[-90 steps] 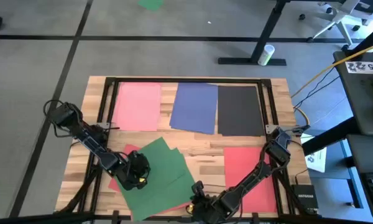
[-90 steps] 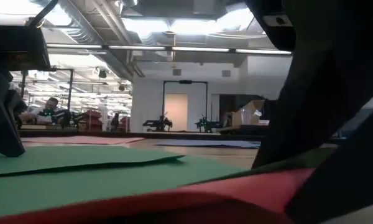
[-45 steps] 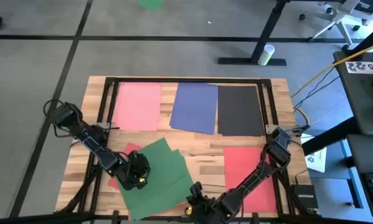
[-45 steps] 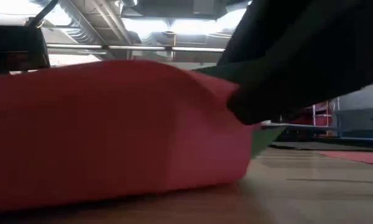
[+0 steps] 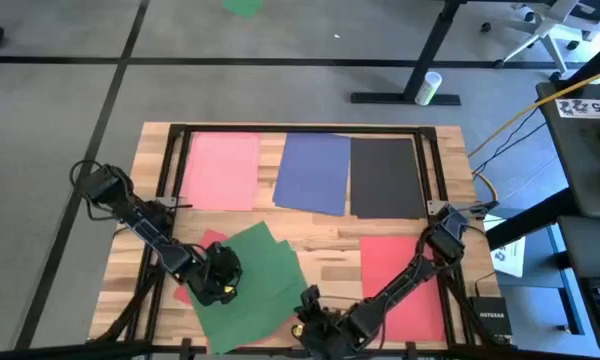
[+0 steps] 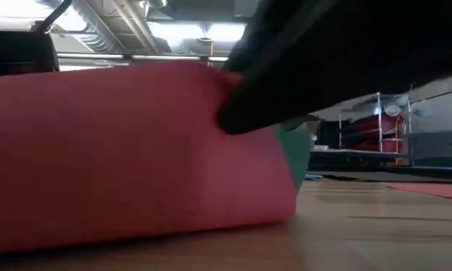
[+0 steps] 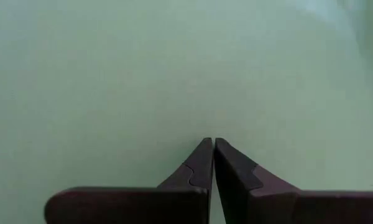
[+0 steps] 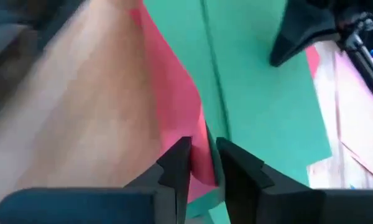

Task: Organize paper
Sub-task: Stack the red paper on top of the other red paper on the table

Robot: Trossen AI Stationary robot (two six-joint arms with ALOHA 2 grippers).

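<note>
My right gripper [image 8: 202,163] pinches the red construction-paper sheet [image 8: 174,93] beneath the green sheets [image 5: 255,285], which my closed left gripper [image 5: 220,280] pins. Beyond, pink, blue and black sheets look sorted.

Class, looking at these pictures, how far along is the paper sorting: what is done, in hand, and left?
Done: pink sheet, blue sheet and black sheet lie in a row along the far side, and a red sheet lies apart nearer.

In hand: the right gripper pinches a red sheet's edge at the front, while the left gripper, jaws shut, presses the green sheets.

Left: separating that overlapping green and red pile.
</note>
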